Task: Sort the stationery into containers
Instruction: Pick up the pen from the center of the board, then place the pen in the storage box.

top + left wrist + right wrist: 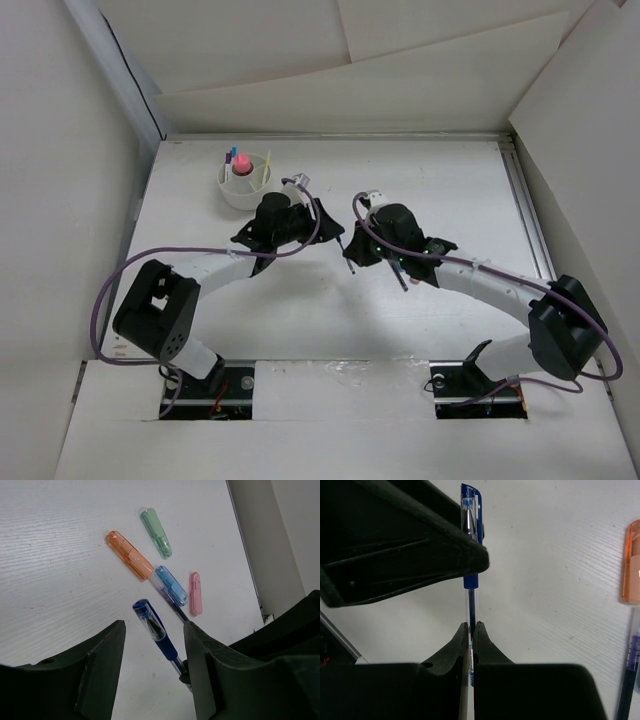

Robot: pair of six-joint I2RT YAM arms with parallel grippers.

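My right gripper (471,627) is shut on a blue pen (471,580), gripping its clear barrel with the capped end pointing away. My left gripper (154,645) is open, and the same blue pen (156,629) lies between its jaws without touching them. Beyond it on the table lie an orange stick (129,555), a green stick (156,532), a blue stick (171,585) and a pink stick (195,592). In the top view the grippers meet mid-table, left (318,218) and right (352,248). The white divided cup (245,185) at back left holds a pink-capped glue stick (241,166) and thin pens.
A dark thin pen (175,605) lies right beside the blue stick. The orange stick (632,562) and a purple pen (630,670) show at the right edge of the right wrist view. White walls surround the table (450,200). One left finger (420,545) crosses above the pen.
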